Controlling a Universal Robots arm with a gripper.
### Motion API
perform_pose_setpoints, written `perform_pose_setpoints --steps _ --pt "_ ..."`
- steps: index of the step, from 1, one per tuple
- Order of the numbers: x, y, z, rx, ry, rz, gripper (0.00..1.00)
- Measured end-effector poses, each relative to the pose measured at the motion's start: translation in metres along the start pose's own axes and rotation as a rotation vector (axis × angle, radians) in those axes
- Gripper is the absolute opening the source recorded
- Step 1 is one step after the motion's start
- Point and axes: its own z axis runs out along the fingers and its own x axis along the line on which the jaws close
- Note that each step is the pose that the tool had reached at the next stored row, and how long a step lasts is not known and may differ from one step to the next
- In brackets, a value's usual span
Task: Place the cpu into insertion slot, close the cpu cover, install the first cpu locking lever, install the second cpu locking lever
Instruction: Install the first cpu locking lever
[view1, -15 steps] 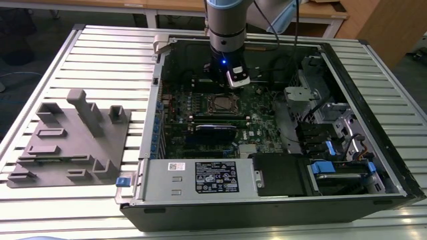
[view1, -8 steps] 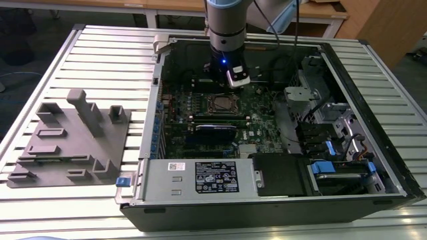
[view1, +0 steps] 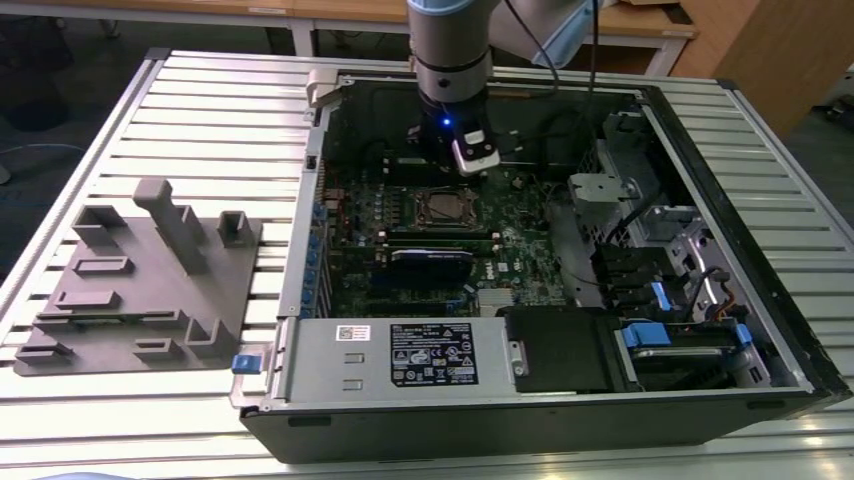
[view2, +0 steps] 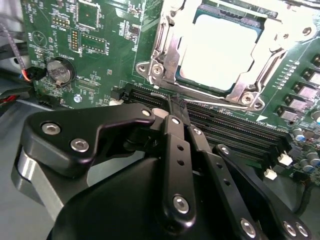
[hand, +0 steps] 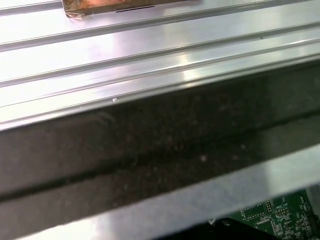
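As the exterior view shows, the gripper (view1: 471, 162) hangs near the insertion slot (view1: 447, 208). Second wrist view: fingertips (view2: 174, 117) pinched together, empty; the cpu (view2: 220, 47) lies under the closed cpu cover (view2: 172, 37). Judged step: lever installation, requiring precise tip contact.

A ribbed aluminium table (view1: 214, 110) carries two things. An open black computer case (view1: 441, 440) lies on its side across the middle and the exterior view's right. Just beside it, on the exterior view's left, sits a grey fixture plate (view1: 160, 290) with upright blocks.
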Motion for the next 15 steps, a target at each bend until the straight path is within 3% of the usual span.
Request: perform_pose_setpoints --steps 4,7,15 --pt "0.0034 -0.001 -0.0004 -0.0056 -0.019 -0.003 0.11" --pt "0.0071 -0.002 -0.0006 -0.0078 -0.0268 -0.004 0.11" --pt "0.0077 -0.0052 0.0008 -0.0097 -0.0326 -0.005 0.11"
